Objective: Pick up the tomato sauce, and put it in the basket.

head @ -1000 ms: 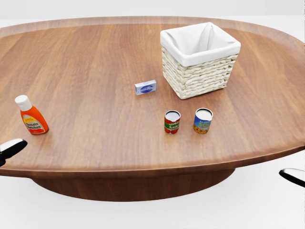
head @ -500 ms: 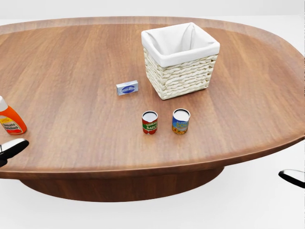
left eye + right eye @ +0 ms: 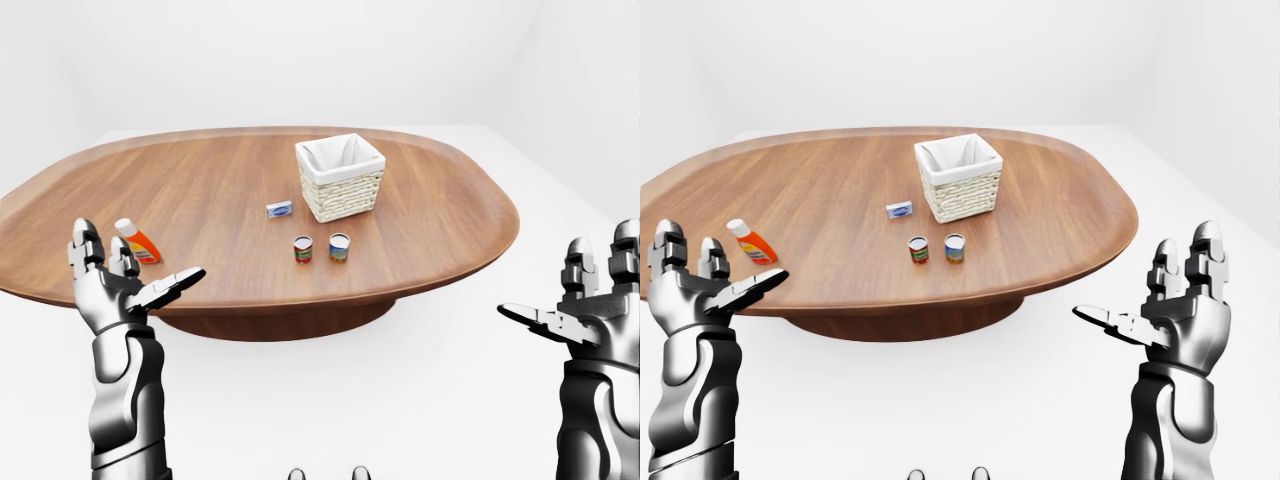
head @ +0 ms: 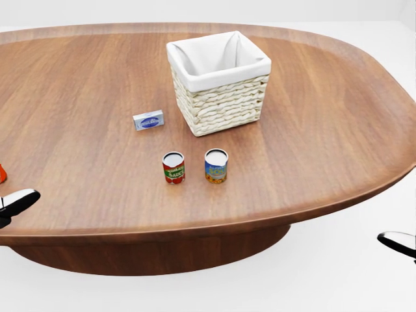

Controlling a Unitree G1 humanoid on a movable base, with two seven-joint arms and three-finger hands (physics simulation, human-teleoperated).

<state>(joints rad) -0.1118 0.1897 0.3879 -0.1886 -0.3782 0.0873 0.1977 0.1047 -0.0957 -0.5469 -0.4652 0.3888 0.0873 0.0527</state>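
Left-eye view: red-labelled tomato sauce can (image 3: 302,249) stands upright beside blue-labelled can (image 3: 339,246), just below white-lined wicker basket (image 3: 341,178). Left hand (image 3: 118,290) spread, empty.

Head view: can on the oval wooden table (image 4: 325,130), near its bottom edge.

Right-eye view: right hand (image 3: 1175,318) spread, empty. Both hands well short of the table; which is nearer, can't tell.

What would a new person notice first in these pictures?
Probably the white-lined wicker basket near the top middle of the wooden table in the head view, with two small cans below it. In the eye views, the open left hand and right hand hang raised well short of the table, empty.
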